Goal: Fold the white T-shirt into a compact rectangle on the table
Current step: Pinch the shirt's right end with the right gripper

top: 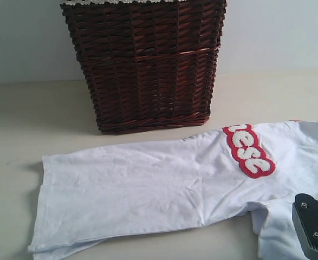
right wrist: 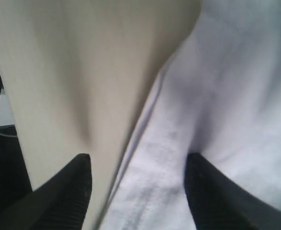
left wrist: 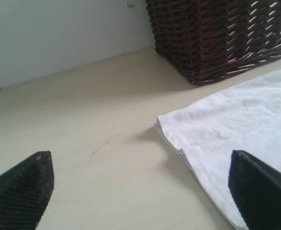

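Hem (top: 42,200) to the left and red band (top: 249,149) to the right, the white T-shirt (top: 148,184) lies flat on the table (top: 18,119), long axis running left to right, just nearer than the wicker basket (top: 148,65). The left gripper (left wrist: 139,158) hangs spread by the hem corner. The right gripper (right wrist: 138,160) stands spread over the shirt's near right edge.
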`<act>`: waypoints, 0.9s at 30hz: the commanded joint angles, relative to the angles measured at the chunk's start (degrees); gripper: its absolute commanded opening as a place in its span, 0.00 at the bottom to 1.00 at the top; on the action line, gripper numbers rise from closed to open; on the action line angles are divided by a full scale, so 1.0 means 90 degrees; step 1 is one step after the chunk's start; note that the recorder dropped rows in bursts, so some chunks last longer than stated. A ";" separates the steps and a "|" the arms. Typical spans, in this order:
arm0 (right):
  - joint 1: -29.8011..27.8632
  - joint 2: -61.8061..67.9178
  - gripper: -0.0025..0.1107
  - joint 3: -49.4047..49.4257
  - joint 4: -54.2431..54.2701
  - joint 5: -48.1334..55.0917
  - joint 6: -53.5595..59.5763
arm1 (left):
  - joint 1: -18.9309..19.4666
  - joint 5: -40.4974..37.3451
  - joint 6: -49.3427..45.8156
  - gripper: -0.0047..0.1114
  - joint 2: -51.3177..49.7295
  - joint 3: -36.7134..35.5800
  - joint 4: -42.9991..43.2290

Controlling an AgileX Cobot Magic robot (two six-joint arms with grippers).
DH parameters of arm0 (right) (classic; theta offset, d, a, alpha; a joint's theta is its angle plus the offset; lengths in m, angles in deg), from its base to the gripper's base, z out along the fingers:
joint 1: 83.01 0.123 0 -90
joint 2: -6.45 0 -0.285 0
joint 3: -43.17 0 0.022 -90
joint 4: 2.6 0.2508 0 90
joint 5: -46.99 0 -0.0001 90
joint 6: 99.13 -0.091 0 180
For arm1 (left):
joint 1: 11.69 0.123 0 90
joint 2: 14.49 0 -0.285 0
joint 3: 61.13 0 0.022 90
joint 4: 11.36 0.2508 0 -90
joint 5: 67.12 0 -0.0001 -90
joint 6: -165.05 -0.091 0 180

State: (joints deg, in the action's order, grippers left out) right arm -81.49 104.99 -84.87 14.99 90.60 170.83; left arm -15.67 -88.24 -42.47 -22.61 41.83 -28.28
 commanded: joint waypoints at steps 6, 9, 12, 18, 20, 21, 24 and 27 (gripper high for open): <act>0.0010 0.0775 0.21 0.0475 -0.0323 -0.2046 -0.0020 | 0.0027 0.0021 0.0009 0.85 0.0037 -0.0020 0.0002; 0.0010 0.0775 0.04 0.0475 -0.0310 -0.2071 -0.0240 | 0.0027 0.0021 0.0009 0.85 0.0037 -0.0020 0.0002; 0.0010 0.0654 0.02 0.0475 -0.0310 -0.2020 -0.0490 | 0.0027 0.0021 0.0009 0.85 0.0037 -0.0020 0.0002; 0.0010 -0.0009 0.02 0.0463 -0.0310 -0.1311 -0.0520 | 0.0027 0.0021 0.0009 0.85 0.0037 -0.0020 0.0002; 0.0010 -0.0272 0.02 0.0463 -0.0310 -0.1105 -0.0520 | 0.0027 0.0021 0.0009 0.85 0.0037 -0.0020 0.0002; 0.0010 -0.0423 0.02 0.0463 -0.0310 -0.1073 -0.0520 | 0.0027 0.0021 0.0009 0.85 0.0037 -0.0020 0.0002; 0.0010 -0.0844 0.02 0.0463 -0.0265 -0.1365 -0.0520 | 0.0027 0.0002 0.0009 0.85 0.0037 -0.0020 0.0002; 0.0010 -0.1189 0.02 0.0463 0.0020 -0.2153 -0.0520 | 0.0027 0.0002 0.0009 0.85 0.0037 -0.0020 0.0002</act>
State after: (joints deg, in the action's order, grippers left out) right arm -81.36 96.91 -80.83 14.23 77.90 166.34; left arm -15.67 -88.24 -42.47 -22.61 41.83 -28.28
